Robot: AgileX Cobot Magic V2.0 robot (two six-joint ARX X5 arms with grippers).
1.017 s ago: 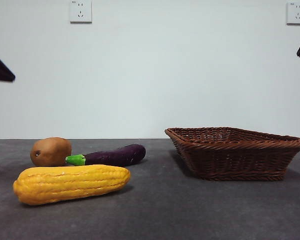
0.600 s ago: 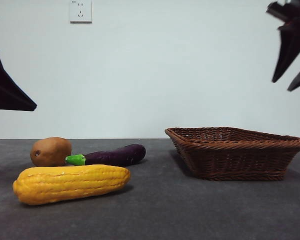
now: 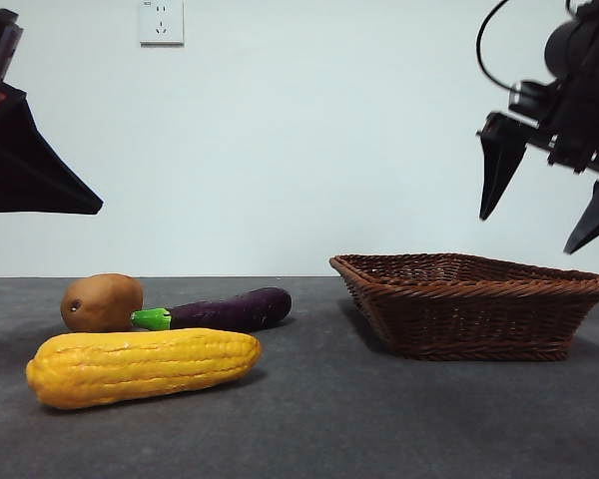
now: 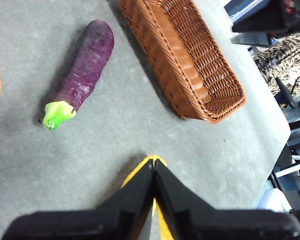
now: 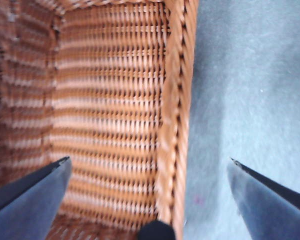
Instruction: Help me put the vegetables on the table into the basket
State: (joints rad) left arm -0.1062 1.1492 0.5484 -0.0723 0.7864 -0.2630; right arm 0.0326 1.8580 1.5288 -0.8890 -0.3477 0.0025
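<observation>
Left hand (image 4: 153, 167), its jaws pressed together and empty, is held above the corn (image 3: 143, 367) on the tabletop (image 3: 319, 429); right hand (image 3: 544, 205) is spread wide over the basket (image 3: 474, 304). Corn is judged stiff, bumpy, best gripped mid-length.

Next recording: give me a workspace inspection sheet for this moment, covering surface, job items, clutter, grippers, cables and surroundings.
Surface: dark grey table, matte.
Job's things: corn cob lies nearest the camera; potato and eggplant lie behind it, all on the table. Basket stands apart from them and holds nothing in the part seen.
Clutter: nothing seen.
Grippers: left gripper shut, above the corn's tip, holding nothing. Right gripper open, hanging over the basket's rim, holding nothing.
Cables: one black cable loops from the right arm.
Surroundings: pale wall with a socket; chairs beyond the table's edge in the left wrist view.
</observation>
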